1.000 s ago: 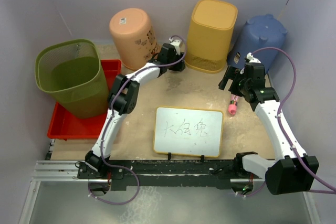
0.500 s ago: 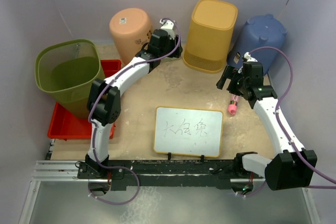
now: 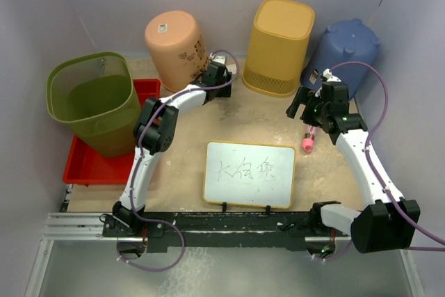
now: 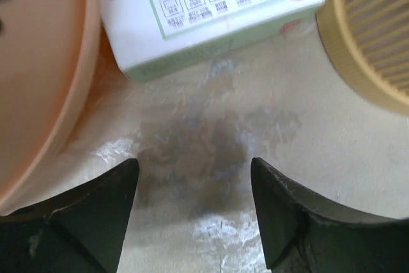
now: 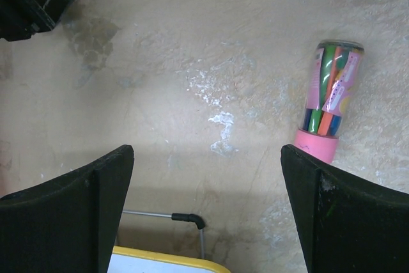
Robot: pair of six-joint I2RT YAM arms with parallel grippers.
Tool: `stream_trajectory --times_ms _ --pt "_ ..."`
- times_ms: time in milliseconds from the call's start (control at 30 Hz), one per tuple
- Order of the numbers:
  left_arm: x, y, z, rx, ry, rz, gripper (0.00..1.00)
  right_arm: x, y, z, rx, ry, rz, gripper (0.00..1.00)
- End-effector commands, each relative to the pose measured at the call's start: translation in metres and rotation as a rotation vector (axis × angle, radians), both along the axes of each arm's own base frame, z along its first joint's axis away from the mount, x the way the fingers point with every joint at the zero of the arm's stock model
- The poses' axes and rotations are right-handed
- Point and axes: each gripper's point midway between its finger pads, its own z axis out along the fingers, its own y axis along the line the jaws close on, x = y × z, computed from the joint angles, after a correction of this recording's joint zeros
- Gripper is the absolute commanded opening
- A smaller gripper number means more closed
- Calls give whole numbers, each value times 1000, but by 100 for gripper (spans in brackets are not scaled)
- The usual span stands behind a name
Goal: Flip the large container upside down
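Your left wrist view shows the white box (image 4: 211,17) beside the peach bin (image 4: 38,75). Left arm (image 3: 177,99) outstretched; left gripper (image 4: 193,164), right gripper (image 5: 208,151) spread.

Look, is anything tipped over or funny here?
The pen tube lies on its side on the table. The green bin alone stands mouth up; the peach bin, yellow bin and blue bin are upside down.

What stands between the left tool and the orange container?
Nothing visible. The orange container lies just beside the open left tool, bare table between them; the white box sits ahead, off that path.
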Motion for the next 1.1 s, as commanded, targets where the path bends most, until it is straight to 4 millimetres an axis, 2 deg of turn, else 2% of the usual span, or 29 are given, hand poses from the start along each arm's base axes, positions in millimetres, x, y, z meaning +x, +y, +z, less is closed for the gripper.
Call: stream_trajectory --times_ms 0,200,367,467,533,600,667,800,833,967,1067 --pt "40 -1 52 -109 -156 110 70 3 -1 21 -2 -60 -2 99" --pt "65 7 35 -123 -174 163 71 2 -3 23 -9 -61 -3 99" --pt "78 2 27 -150 -175 136 72 -2 -5 24 -20 -60 -7 99" --pt "82 -12 34 -197 -204 76 71 -3 -6 24 -22 -62 -10 99" --pt "76 -32 46 -277 -223 -28 71 -4 -6 24 -24 -62 -11 99" --pt "68 -48 70 -345 -260 -106 70 -4 -6 23 -25 -61 -11 99" --pt "61 -53 85 -358 -267 -139 70 -3 -6 23 -22 -58 -12 99" --pt "41 -42 103 -327 -227 -135 70 -2 -5 20 -17 -53 -11 99" --pt "33 -39 105 -313 -205 -136 70 -2 -5 19 -17 -51 -11 99" --pt "-9 -30 135 -228 -169 -163 70 2 -4 13 -15 -36 -8 99" --pt "-51 -24 169 -114 -176 -178 71 5 -3 10 -12 -28 -5 99"
